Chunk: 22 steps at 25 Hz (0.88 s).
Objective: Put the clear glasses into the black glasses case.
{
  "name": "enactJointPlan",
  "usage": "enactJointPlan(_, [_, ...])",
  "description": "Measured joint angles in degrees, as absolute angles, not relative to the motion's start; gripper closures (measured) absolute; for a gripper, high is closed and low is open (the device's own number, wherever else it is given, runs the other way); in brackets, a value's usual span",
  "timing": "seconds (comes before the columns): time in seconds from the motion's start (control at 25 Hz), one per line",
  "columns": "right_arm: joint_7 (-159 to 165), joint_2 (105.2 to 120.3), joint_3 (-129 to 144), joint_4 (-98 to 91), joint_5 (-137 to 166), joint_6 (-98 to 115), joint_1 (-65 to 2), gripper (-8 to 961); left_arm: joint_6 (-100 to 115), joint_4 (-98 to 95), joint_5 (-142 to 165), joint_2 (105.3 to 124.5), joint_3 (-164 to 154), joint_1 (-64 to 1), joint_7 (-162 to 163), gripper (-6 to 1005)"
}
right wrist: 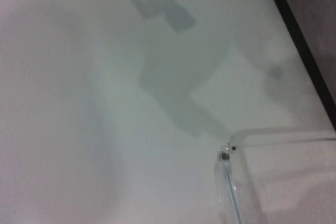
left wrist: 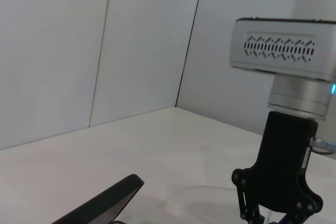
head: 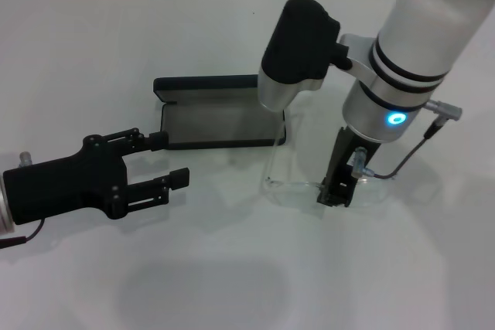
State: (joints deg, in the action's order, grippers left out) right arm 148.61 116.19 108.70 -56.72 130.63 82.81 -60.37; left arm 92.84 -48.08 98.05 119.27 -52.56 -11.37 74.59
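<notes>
The black glasses case (head: 220,117) lies open in the middle of the table, its lid (left wrist: 107,202) raised at the far side and the grey lining showing. The clear glasses (head: 290,187) rest on the table just to the right of the case, one arm running back along the case's right end. Their hinge (right wrist: 227,150) shows close up in the right wrist view. My right gripper (head: 335,195) points straight down onto the glasses' front. My left gripper (head: 170,160) hovers open at the case's front left corner, holding nothing.
The white table (head: 201,268) has bare room in front and to the left. White wall panels (left wrist: 94,51) stand behind it. My right arm's black wrist camera hangs over the case's right end.
</notes>
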Motion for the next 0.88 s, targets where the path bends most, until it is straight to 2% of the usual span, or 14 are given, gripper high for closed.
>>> enactJointPlan(0.24, [151.17, 116.18, 105.92, -64.25, 135.84, 87.24, -56.71, 839, 93.32, -48.29, 97.66, 119.37, -51.09, -11.65, 74.93, 323])
enactJointPlan(0.6, [152.52, 116.04, 97.37, -89.20, 139.68, 95.11, -45.16, 839, 95.87, -48.38, 90.08, 119.15, -49.55, -11.33, 74.66, 331])
enactJointPlan(0.88, [146.18, 115.92, 90.23, -97.07, 132.39, 93.46, -36.92, 839, 97.68, -48.35, 83.87, 119.35, -46.33, -11.31, 74.61, 336])
